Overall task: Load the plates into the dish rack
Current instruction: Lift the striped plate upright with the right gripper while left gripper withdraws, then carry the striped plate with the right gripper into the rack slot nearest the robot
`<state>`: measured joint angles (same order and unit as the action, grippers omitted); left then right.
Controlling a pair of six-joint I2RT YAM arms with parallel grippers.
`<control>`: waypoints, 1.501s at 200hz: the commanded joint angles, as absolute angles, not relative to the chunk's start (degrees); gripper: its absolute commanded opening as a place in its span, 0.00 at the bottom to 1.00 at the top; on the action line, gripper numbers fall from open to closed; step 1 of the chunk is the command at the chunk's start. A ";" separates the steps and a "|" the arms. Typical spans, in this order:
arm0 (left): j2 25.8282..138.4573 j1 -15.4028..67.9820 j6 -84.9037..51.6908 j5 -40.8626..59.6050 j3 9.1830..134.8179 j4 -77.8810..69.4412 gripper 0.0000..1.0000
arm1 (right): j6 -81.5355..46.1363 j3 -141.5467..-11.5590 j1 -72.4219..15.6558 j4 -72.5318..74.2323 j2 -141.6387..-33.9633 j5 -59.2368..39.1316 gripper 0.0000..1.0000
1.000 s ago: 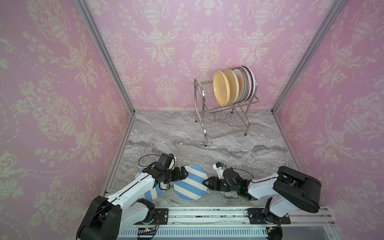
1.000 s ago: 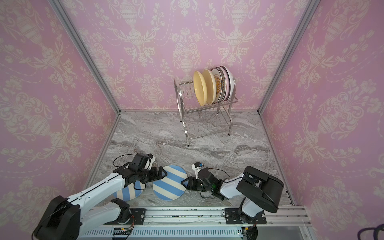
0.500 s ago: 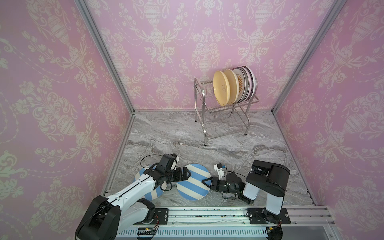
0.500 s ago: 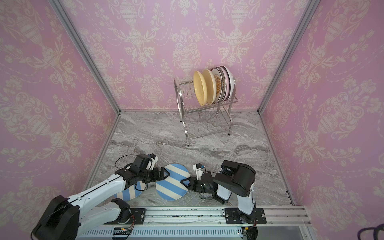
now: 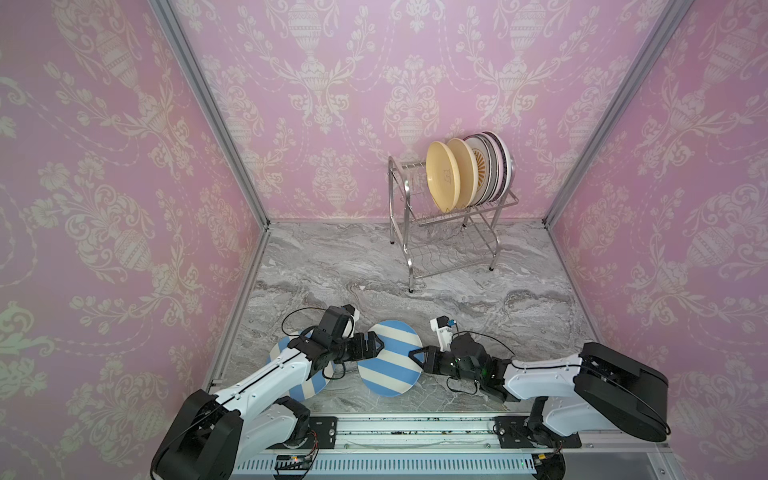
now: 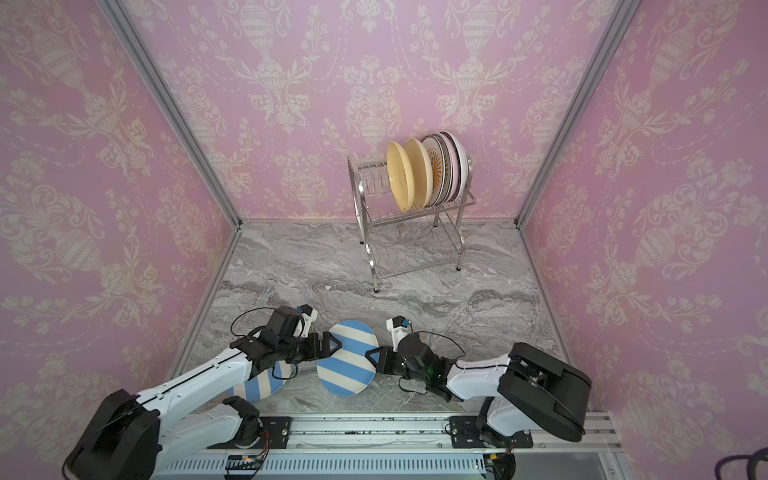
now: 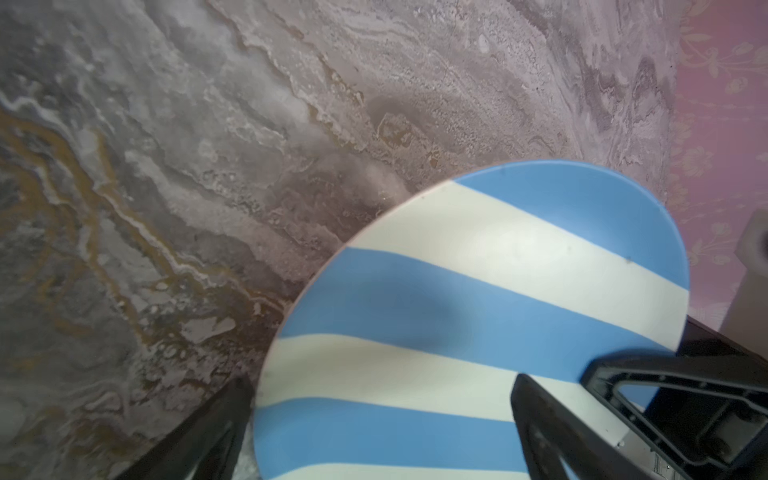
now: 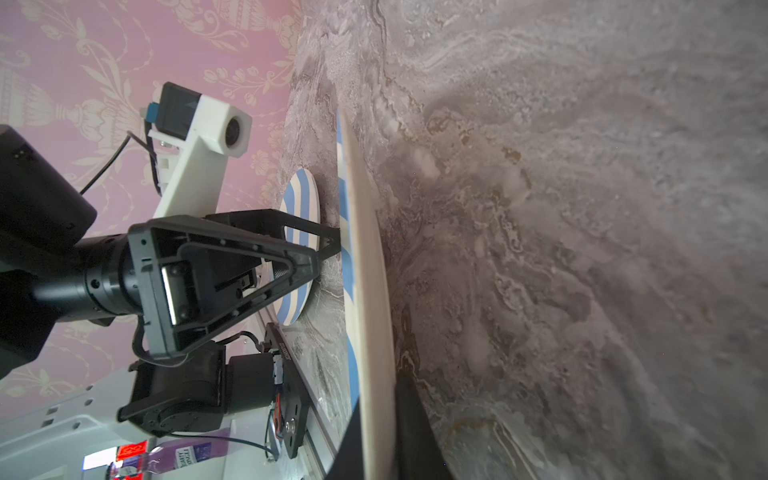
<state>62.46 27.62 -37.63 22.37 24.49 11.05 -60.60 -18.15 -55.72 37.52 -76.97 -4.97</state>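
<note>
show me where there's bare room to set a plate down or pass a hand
Free: the marble in front of the dish rack, and right of it; the rack's lower shelf; the upper shelf's left slots, beside the yellow plate. Crowded: the near edge, where the right tool grips a striped plate next to a second striped plate.

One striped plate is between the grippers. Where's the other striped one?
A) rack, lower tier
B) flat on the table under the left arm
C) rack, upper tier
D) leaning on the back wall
B: in both top views the second striped plate lies flat on the table, partly under the left arm, beside the held striped plate.
</note>
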 commanded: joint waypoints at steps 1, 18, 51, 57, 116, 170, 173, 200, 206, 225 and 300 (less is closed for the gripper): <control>62.89 28.27 -38.34 23.76 25.69 8.35 0.99 | -54.65 -20.97 -56.21 21.72 -71.30 -0.53 0.05; 62.33 28.37 -36.96 22.62 27.27 9.12 0.99 | -51.98 -23.59 -56.16 14.15 -67.81 0.48 0.01; 61.83 27.98 -30.69 17.77 32.53 13.47 0.99 | -44.43 -32.15 -56.21 -4.69 -60.82 4.39 0.00; 62.09 27.64 -30.19 17.49 33.41 13.44 0.99 | -42.88 -34.26 -56.16 -8.45 -59.59 5.47 0.00; 66.75 23.21 -28.29 20.14 41.52 4.32 0.99 | -27.86 -64.15 -54.94 -46.86 -53.67 22.02 0.00; 68.49 19.66 -26.54 21.72 44.70 2.06 0.99 | -12.88 -91.86 -53.16 -53.68 -60.89 32.74 0.00; 68.48 19.55 -26.54 21.77 44.63 1.95 0.99 | -11.86 -92.97 -53.02 -53.26 -61.72 33.56 0.00; 67.13 17.40 -25.80 20.84 44.50 4.58 0.99 | -3.10 -101.60 -51.90 -47.18 -69.44 40.52 0.00; 66.24 16.41 -26.12 20.60 44.03 4.74 0.99 | -1.50 -102.96 -51.50 -44.98 -70.83 41.41 0.00; 62.90 13.09 -27.17 20.00 42.37 4.04 0.99 | 1.24 -105.58 -49.09 -37.58 -74.47 41.46 0.00; 59.62 7.53 -27.16 21.03 39.26 6.33 0.99 | 8.68 -118.60 -43.07 -23.48 -90.85 38.51 0.00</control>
